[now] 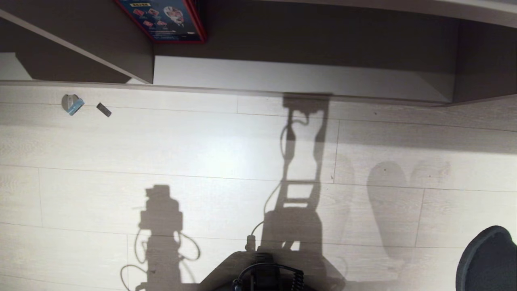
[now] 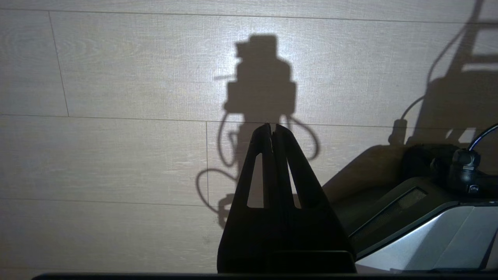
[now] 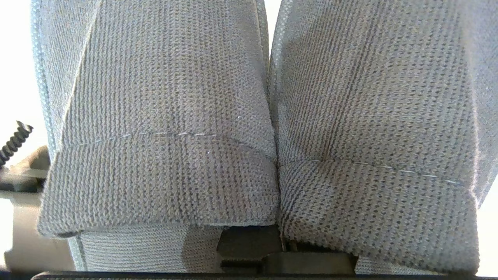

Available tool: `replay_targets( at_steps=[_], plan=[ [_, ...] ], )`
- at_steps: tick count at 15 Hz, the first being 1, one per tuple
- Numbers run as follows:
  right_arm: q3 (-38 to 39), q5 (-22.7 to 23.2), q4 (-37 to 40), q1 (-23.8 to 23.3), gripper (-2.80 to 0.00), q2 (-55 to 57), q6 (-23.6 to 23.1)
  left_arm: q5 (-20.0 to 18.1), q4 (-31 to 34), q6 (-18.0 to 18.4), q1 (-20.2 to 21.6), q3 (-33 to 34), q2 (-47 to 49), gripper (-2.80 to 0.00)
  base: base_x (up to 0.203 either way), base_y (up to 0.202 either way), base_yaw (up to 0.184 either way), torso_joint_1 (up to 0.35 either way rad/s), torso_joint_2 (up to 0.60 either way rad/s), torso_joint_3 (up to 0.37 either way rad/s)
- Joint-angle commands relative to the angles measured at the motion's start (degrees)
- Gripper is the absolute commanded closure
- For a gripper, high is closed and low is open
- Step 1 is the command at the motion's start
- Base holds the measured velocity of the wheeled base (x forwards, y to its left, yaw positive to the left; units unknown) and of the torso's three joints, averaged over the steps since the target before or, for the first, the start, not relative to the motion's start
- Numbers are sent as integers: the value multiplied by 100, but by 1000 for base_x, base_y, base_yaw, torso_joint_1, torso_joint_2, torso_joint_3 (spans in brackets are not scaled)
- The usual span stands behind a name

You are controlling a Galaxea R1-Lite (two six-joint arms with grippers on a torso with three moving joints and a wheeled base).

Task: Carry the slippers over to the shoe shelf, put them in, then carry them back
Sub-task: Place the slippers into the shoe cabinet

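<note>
**Slippers held beside the shoe shelf**

Slippers (image 3: 268,128) hang side by side, filling the right wrist view, clenched by the right gripper (image 3: 272,249); one shows low and right of the shoe shelf (image 1: 303,76). Left gripper (image 2: 272,130) is pinched empty over the floor (image 1: 161,141).

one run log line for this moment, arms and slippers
left gripper: shut, empty, over floor | right gripper: shut on slippers | shoe shelf: ahead, red-edged box in it

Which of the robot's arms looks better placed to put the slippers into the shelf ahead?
The right. Its hand already grips both slippers, while the left hand hangs shut and empty over the floor.
</note>
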Motion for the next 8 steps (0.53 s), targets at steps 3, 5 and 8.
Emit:
replay_targets(
  at_steps=[3, 5, 8],
  plan=[
    [-787, 34, 127, 38, 0, 1065, -17, 0, -1, -10, 1, 1, 5, 0, 0, 0, 0, 0, 0, 0],
    [-1088, 57, -46, 79, 0, 1975, -24, 0, -1, -18, 1, 1, 5, 0, 0, 0, 0, 0, 0, 0],
    [-1384, 90, -815, 107, 0, 3613, -94, 0, -1, -18, 1, 1, 5, 0, 0, 0, 0, 0, 0, 0]
  ],
)
